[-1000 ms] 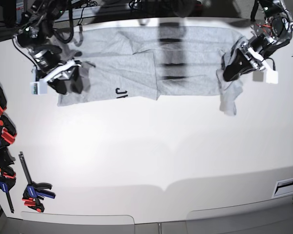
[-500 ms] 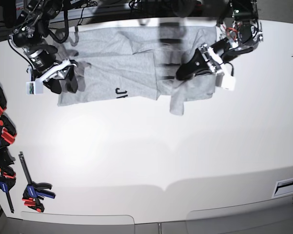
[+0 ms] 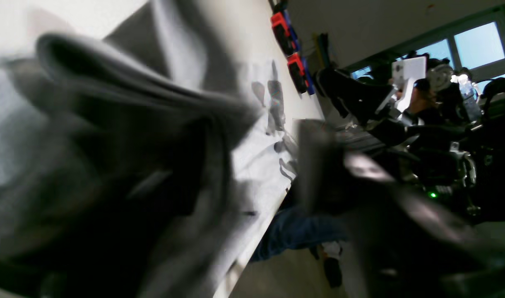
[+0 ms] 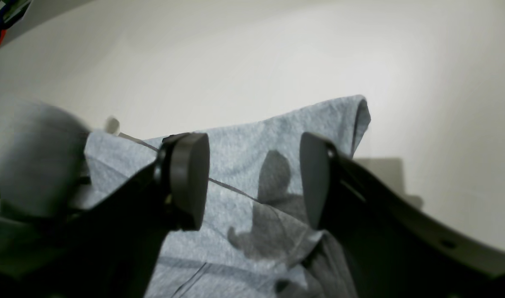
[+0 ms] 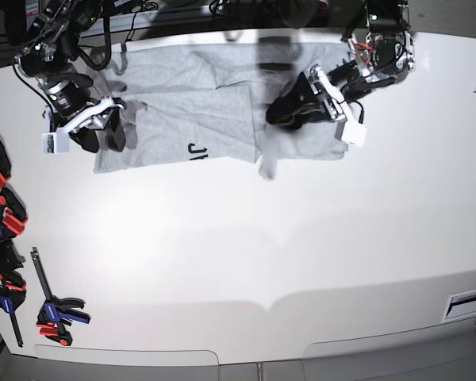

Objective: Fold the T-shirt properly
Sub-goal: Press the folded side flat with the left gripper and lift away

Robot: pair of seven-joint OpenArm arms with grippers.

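In the base view, the T-shirt (image 5: pixel 190 119) lies spread along the far edge of the white surface (image 5: pixel 262 254), with a few black letters showing near its front hem. Your left gripper (image 5: pixel 284 111) is low over the shirt's middle, where the cloth is bunched and a narrow flap points toward the front of the surface. From here you cannot tell how its jaws stand. Your right gripper (image 5: pixel 103 135) sits at the shirt's other end, on the cloth's edge. Red and blue clamps (image 5: pixel 55 311) lie well apart from the shirt, at the near corner on that same side.

In the left wrist view, blurred grey folds of the shirt fill the left half of the frame close to the lens. The jaws are too smeared to read.

In the right wrist view, the jaws stand open. Both round pads are apart with nothing between them, just above a sleeve corner of the shirt lying flat.
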